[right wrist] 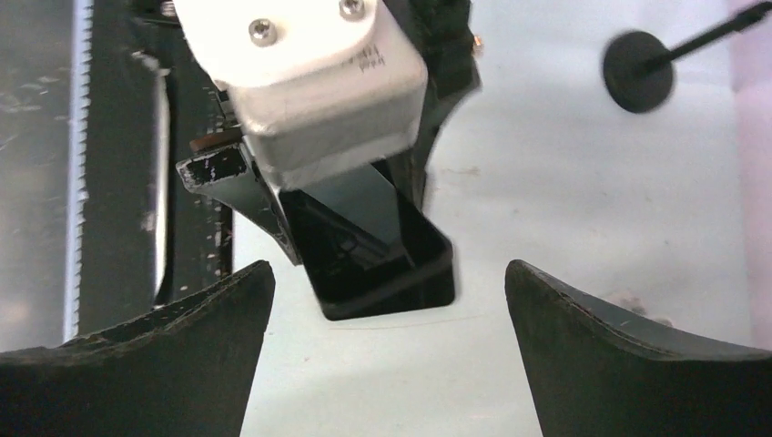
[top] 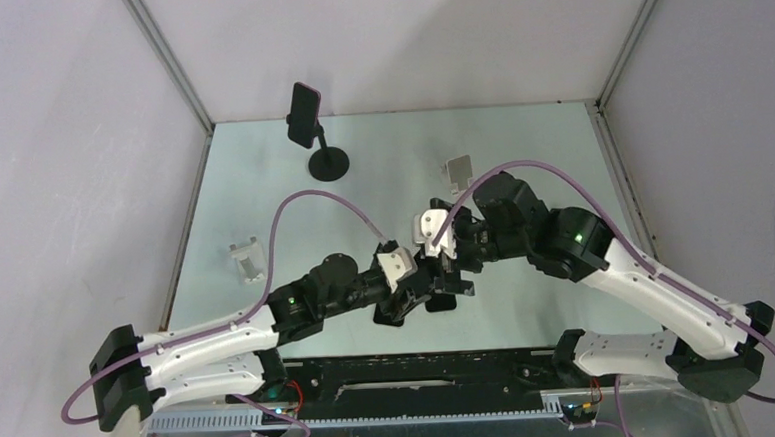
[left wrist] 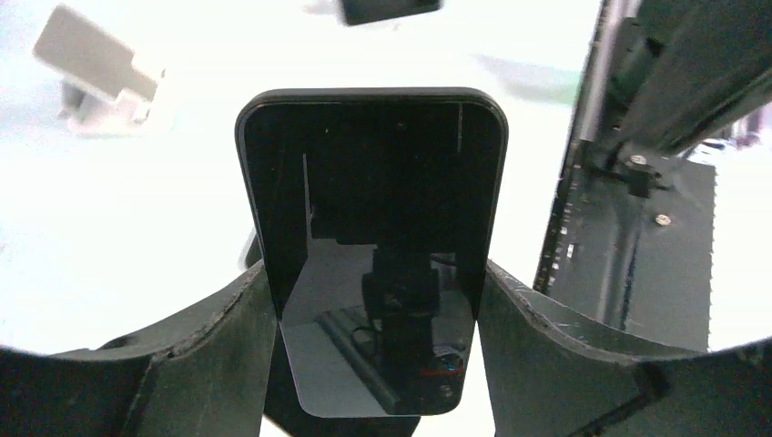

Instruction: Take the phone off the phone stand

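Phone (left wrist: 371,246) pinched edge to edge in the left gripper (left wrist: 373,284), well above the middle of the table (top: 520,151); right gripper (right wrist: 390,300) spread wide just beside it. Risk: glossy sides slipping, or the wrists clashing. Farther back, white stand (top: 248,258) sits well apart

Through my right wrist camera, my left gripper (right wrist: 350,214) covered the upper part of the phone (right wrist: 382,269), and its own housing was cropped at the top. The phone stand (right wrist: 639,84) lost its stem past the right edge. In my left wrist view a dark object (left wrist: 390,9) was cut off at the top, so I could not identify it, and a white holder (left wrist: 96,68) was washed out by glare.
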`<control>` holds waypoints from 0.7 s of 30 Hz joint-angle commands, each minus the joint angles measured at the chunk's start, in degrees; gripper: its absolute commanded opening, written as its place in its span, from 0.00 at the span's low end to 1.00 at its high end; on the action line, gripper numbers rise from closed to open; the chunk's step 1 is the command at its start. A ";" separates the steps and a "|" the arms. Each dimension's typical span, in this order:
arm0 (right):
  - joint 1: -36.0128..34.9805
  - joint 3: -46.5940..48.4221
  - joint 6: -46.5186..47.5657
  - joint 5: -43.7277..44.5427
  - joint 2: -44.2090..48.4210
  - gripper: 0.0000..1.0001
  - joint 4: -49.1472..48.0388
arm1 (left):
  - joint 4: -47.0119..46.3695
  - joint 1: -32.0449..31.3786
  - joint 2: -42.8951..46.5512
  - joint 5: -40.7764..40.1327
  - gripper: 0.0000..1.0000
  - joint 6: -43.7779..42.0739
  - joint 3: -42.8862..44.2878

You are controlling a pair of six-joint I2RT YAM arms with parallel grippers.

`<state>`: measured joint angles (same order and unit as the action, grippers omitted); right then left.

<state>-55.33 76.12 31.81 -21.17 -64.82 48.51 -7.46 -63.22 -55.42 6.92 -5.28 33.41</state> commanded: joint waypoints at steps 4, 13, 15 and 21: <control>1.97 -8.46 -10.73 16.10 6.29 0.99 -15.39 | -0.40 1.59 2.18 -26.36 0.00 14.41 1.23; 2.25 -16.53 -28.09 26.76 7.52 0.99 -23.33 | 28.30 12.65 -4.64 -34.25 0.00 38.41 10.13; 2.24 -17.74 -31.80 28.87 7.32 0.99 -24.38 | 30.94 12.91 -6.60 -35.65 0.00 39.56 11.08; 2.17 -18.83 -39.17 34.27 6.62 0.99 -23.78 | 31.77 12.88 -7.14 -37.49 0.00 43.49 7.83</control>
<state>-53.06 57.36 0.69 7.64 -58.08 27.68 22.44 -50.19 -63.00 -26.81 32.67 41.69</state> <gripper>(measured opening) 0.993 0.725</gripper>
